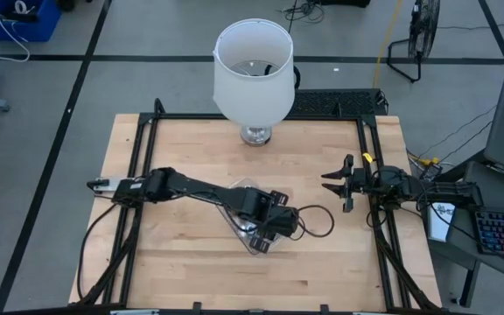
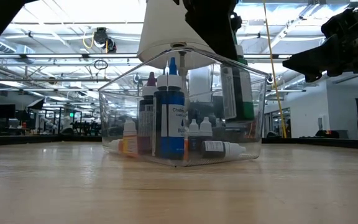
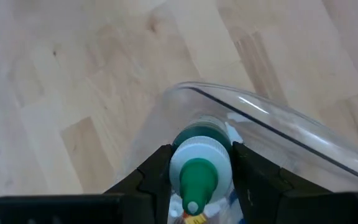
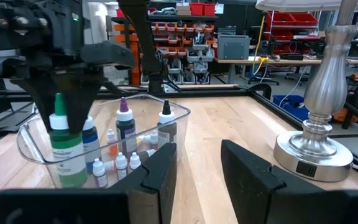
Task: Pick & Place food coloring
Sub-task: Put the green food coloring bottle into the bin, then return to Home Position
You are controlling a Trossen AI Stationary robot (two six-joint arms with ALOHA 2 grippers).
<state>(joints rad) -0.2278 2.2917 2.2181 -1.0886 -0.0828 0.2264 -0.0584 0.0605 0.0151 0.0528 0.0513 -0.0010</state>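
My left gripper is over the clear tray at mid-table, shut on a green dropper bottle with a white cap and green tip. The bottle's lower part is inside the tray walls. Inside the tray stand a tall blue bottle, a purple-capped one and several tiny white-capped ones; another lies on its side on the tray floor. My right gripper waits open near the table's right edge, touching nothing. My left gripper pinches the green bottle between its two fingers at the white cap, just below the green tip. The fingers come from above, pointing down. The bottle hangs upright below them; the low view shows its base above the tray floor.
A lamp with a big white shade stands on a chrome base at the table's far middle. A black frame runs along the table's sides. Bare wood lies between the tray and my right gripper.
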